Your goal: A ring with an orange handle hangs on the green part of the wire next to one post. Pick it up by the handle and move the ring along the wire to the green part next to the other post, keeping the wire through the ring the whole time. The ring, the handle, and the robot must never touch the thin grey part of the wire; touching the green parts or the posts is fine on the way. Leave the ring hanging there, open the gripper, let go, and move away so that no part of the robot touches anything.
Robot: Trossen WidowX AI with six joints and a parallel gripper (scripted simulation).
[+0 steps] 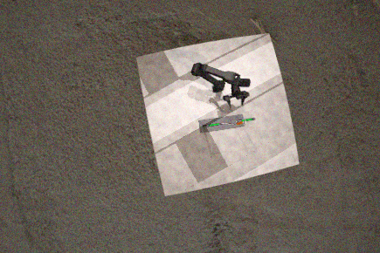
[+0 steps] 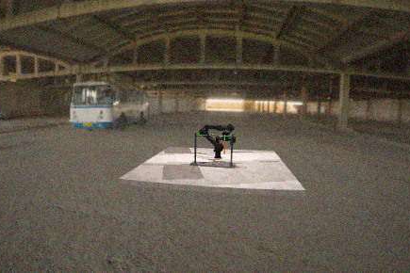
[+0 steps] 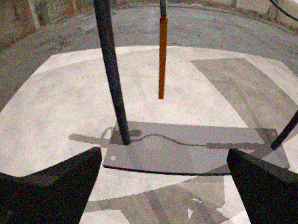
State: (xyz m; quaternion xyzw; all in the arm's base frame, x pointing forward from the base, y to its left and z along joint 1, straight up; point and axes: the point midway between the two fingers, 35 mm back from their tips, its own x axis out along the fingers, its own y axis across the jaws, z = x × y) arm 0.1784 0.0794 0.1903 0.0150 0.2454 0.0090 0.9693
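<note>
Apparently the release is done and withdrawal is in hand: the black two-fingered gripper (image 1: 236, 105) (image 2: 226, 139) (image 3: 166, 156) stands wide and empty, the orange-handled ring (image 1: 239, 123) (image 2: 224, 148) (image 3: 162, 57) hanging near one dark upright post (image 2: 231, 152) (image 3: 112, 75), so next comes backing clear.

From my station I am seeing the orange handle (image 1: 239, 123) (image 2: 224, 148) (image 3: 162, 57) hanging upright, its lower end dangling free, near one dark post (image 2: 232, 152) (image 3: 112, 75). The ring is showing too small for me to make out. The wire (image 1: 213, 125) (image 2: 201, 135) is running between that post and the other dark, upright post (image 2: 195, 149) (image 3: 286, 134), showing green toward both ends.
</note>
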